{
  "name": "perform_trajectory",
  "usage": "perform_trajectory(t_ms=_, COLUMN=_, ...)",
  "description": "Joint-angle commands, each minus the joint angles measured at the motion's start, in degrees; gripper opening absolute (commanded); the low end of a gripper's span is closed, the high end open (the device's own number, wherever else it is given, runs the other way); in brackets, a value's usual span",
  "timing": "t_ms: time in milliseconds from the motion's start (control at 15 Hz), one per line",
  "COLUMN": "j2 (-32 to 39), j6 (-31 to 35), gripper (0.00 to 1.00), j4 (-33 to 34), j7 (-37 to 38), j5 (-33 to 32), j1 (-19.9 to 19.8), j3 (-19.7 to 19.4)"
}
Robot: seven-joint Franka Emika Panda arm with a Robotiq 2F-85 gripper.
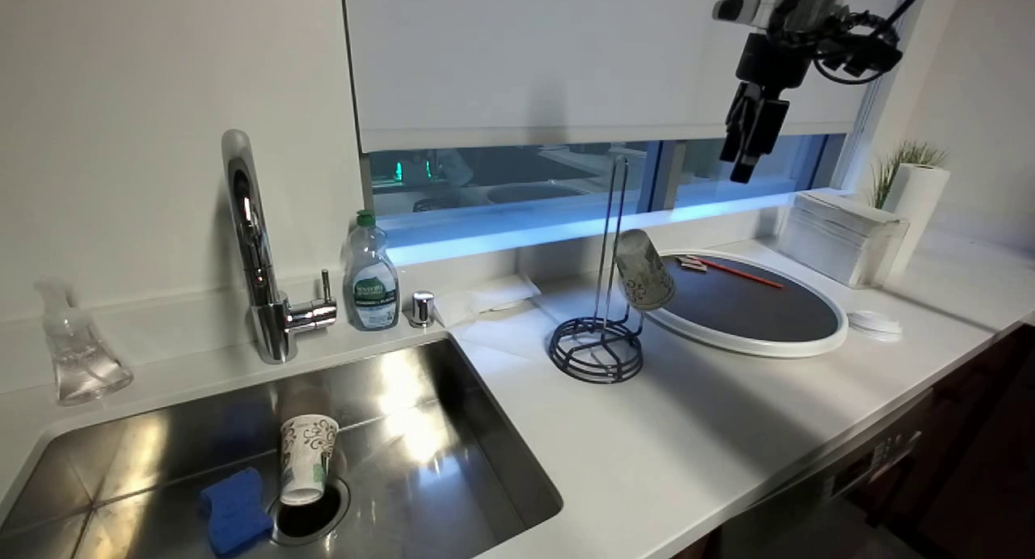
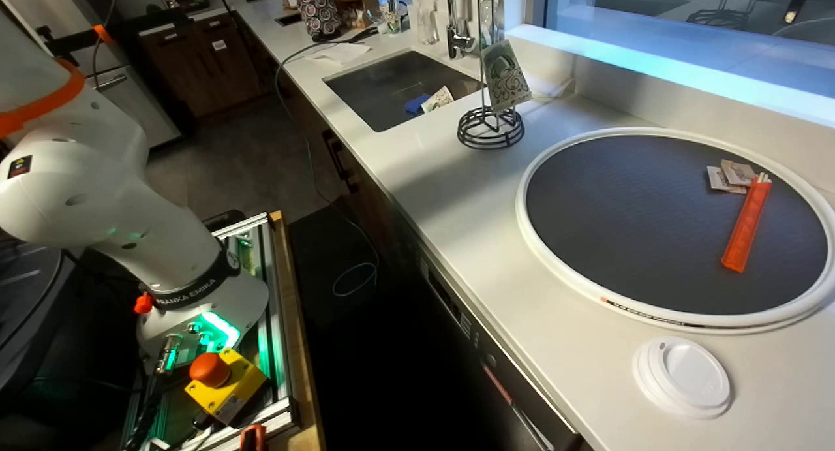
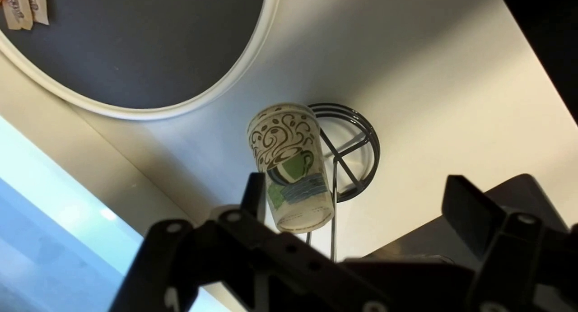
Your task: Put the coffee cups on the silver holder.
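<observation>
Hovering grpr, jaws v. wide

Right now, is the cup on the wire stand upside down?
Yes, upside down and tilted. In an exterior view, the coffee cup on the silver holder has its narrow base uppermost, wide rim slanting down.

"FRANKA EMIKA" stands on the dark band at the foot of the arm that carries the claw; further toward the claw, a sticker bears a yellow sign. In an exterior view, left of the claw and lower, the label on the dish-soap bottle seems to read "SEVENTH GENERATION". Print on the round tray and a patterned cup, both lower than the claw, is too small to read.
</observation>
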Motion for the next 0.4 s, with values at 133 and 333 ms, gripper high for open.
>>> perform_trajectory(t_ms=133, j2=-3.2, j6=-3.1, gripper=1.0, j4=-1.9, j7=1.5, j5=-0.8, j1=0.2, j3=-0.6)
perform_trajectory(t_ms=333, j2=-1.7, j6=-1.9, gripper=1.0, j4=-0.5, j7=0.7, j5=-0.1, j1=0.4, j3=-0.7)
